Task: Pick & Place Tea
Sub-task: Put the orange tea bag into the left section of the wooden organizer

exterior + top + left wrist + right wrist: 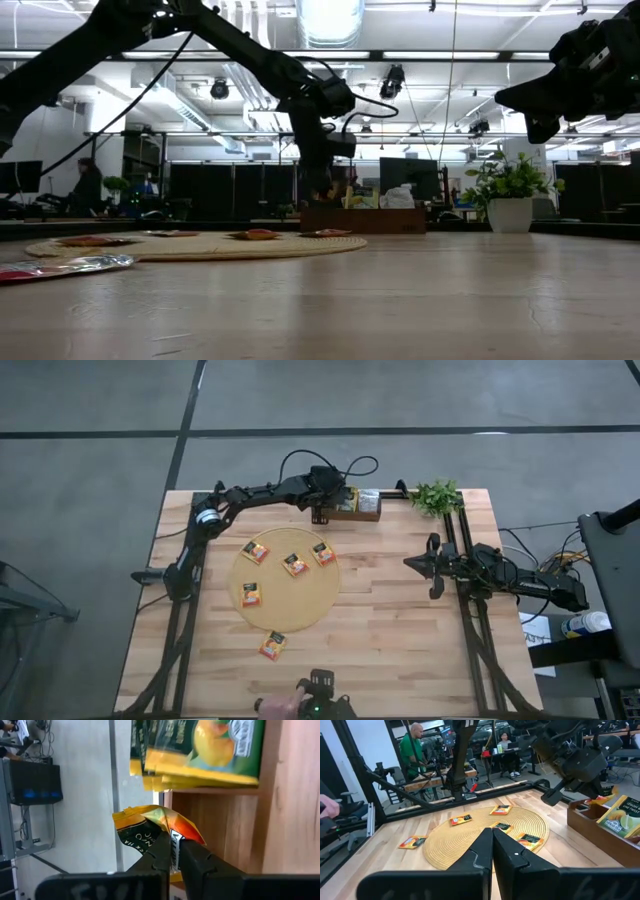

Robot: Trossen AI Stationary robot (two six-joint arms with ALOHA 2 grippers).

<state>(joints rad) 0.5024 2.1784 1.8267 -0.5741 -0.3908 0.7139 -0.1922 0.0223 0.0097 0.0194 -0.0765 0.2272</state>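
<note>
Fingers (176, 851) pinching orange sachet (159, 824), wooden tray (220, 820)

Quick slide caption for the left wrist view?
Left gripper pinching a crumpled orange-and-yellow tea sachet beside the brown wooden tray.

Wooden tray (215, 815) cut off by edge; green-yellow sachets (200, 750) cropped, print unreadable.

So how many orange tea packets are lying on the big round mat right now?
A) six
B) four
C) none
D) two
B: the high view shows four orange tea packets on the round mat; a fifth packet lies off it on the bare table, and the left gripper is pinching one more over the wooden tray.
</note>
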